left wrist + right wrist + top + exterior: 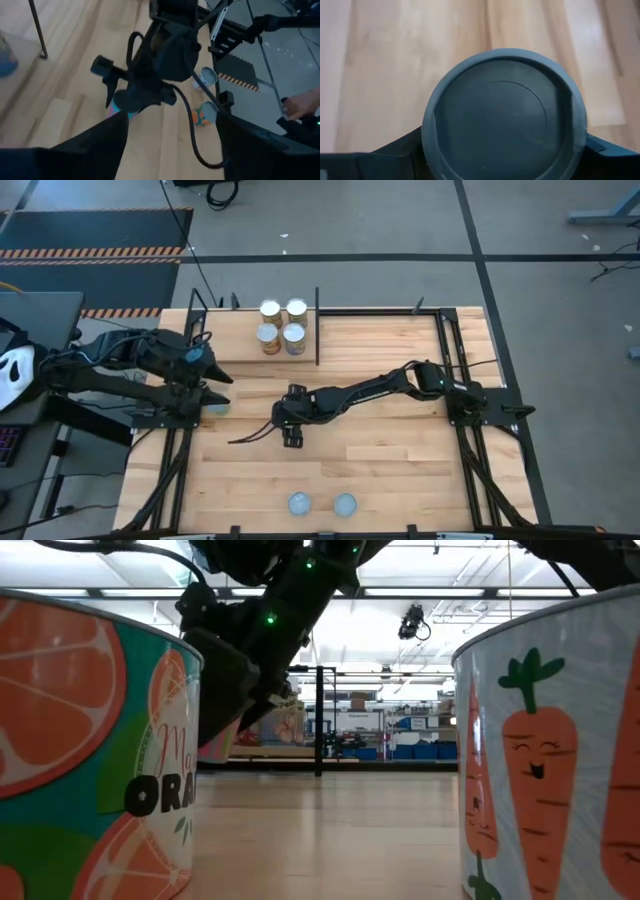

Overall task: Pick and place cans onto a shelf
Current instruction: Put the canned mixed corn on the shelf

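Filling the right wrist view, a round grey-lidded can (504, 114) sits between the right tool's (292, 437) fingers, which appear clamped on it at mid-worktop. If that hold is shallow, it could slip or tip on the way to the shelf (380, 315), where four cans (281, 325) already cluster beyond the tool. Two more cans (321, 504) wait in front of it. Off to the side, the left tool (215, 402) stands apart.

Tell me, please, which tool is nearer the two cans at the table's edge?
Right: the right tool is mid-table, close to the two cans; the left tool sits farther off, leftward.
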